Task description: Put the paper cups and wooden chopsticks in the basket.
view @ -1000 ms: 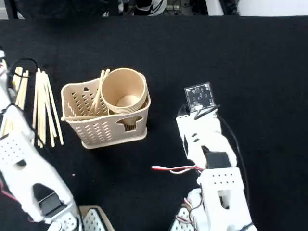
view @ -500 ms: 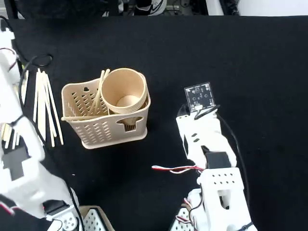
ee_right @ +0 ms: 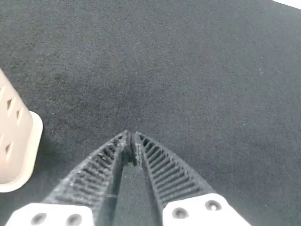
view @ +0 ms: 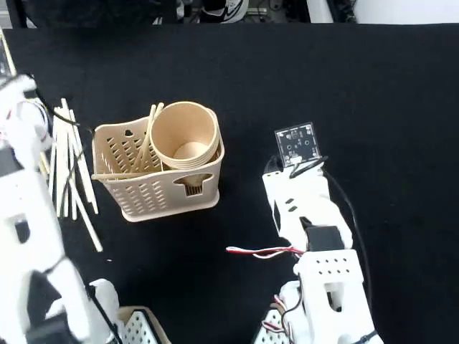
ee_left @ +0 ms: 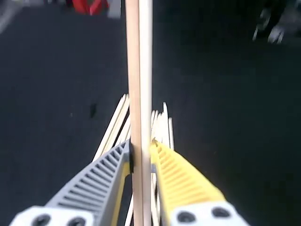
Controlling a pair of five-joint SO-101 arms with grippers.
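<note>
1. While the paper cups are already nested inside the basket, which stands on the black tabletop between its left edge and its middle, the chopstick step is judged to be in hand.
2. The left end effector is clamped on a wooden chopstick, which is held above the loose pile lying near the tabletop's left edge, just beside the basket.
3. A few chopsticks are seen leaning inside the basket next to the cups.
4. The right end effector is closed on nothing, low over bare tabletop on the basket's right-edge side.
5. For the next move, the held stick would likely need to be carried over the basket's open top, tipped towards upright and released into the free space beside the cups. Many loose sticks are left to be fetched afterwards.
6. Whether one stick or a joined pair is gripped cannot be told. Both its ends are cut off in the left wrist view, and the nested cups cannot be counted.
</note>
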